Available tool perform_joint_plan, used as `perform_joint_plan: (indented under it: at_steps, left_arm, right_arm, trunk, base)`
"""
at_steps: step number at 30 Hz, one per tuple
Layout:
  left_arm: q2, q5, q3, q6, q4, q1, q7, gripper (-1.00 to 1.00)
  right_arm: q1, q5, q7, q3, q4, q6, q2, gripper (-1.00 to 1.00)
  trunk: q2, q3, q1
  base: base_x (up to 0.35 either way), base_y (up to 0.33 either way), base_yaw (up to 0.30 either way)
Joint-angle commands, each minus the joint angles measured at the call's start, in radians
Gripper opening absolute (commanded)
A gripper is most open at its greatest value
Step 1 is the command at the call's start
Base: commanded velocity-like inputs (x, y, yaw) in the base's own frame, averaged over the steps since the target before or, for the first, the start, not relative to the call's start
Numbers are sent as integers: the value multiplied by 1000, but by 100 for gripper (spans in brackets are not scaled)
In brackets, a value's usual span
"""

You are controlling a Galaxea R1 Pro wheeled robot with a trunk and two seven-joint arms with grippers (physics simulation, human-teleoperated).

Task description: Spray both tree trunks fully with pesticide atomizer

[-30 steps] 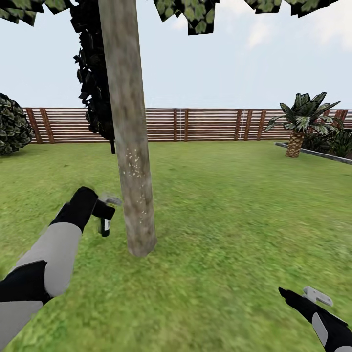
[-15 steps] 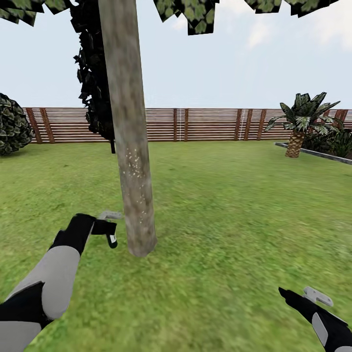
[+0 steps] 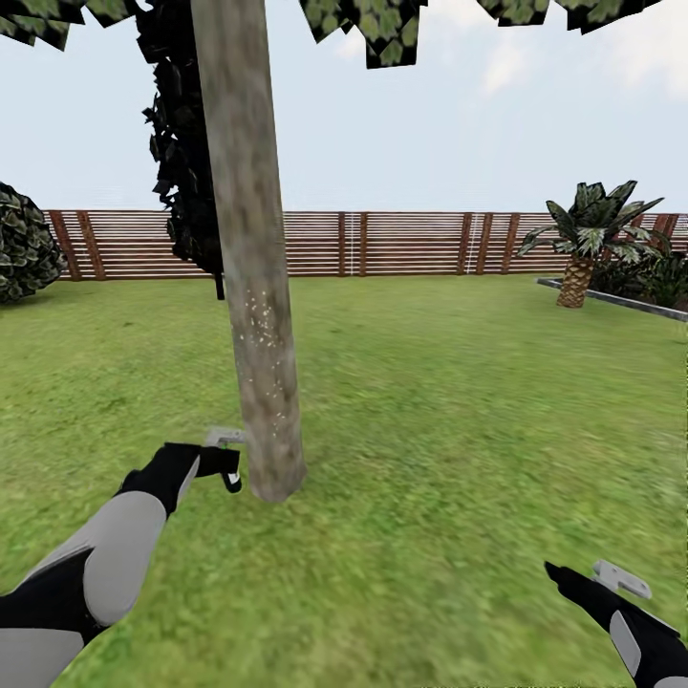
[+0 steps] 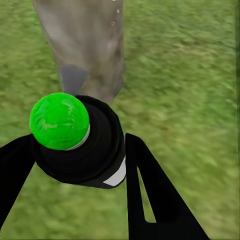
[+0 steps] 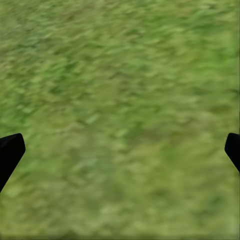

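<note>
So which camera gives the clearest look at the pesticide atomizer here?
The left wrist view: the pesticide atomizer is large there, green cap and white label showing, between the left gripper fingers. The head view shows it as a small dark shape beside the tree trunk.

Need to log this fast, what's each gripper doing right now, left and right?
Left gripper: shut on the pesticide atomizer, close to the tree trunk.
Right gripper: open, holding nothing, over the grass.
</note>
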Motion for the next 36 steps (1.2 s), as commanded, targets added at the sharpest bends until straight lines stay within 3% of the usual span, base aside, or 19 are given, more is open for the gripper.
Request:
perform_joint_plan:
  at_steps: [1,11,18,23,31,36]
  left_arm:
    - [0,0,0,-5,2,0,0,-100]
    - [4,-5,-2,14,34,-1,0,-100]
    - [6,-7,-5,153,15,-1,-2,-100]
    - [5,-7,-8,308,-138,-2,-5,-100]
    - [5,-8,-31,352,-164,-2,-7,-100]
    - [1,-7,-31,423,-184,-10,-9,-100]
  right_arm:
    - [0,0,0,0,0,0,0,100]
    - [0,0,-1,0,0,1,0,100]
    - [0,0,-1,0,0,1,0,100]
    - [0,-1,-1,0,0,1,0,100]
    - [0,-1,-1,0,0,1,0,100]
    - [0,-1,-1,0,0,1,0,100]
  trunk:
    - [0,-1,0]
    - [0,-5,0]
    - [0,-5,0]
    - [0,-5,0]
    - [0,-5,0]
    - [0,-5,0]
  base:
    - [9,0,-115]
    - [132,0,-73]
    - [3,0,-1]
    - [0,0,0]
    - [0,0,0]
    - [0,0,0]
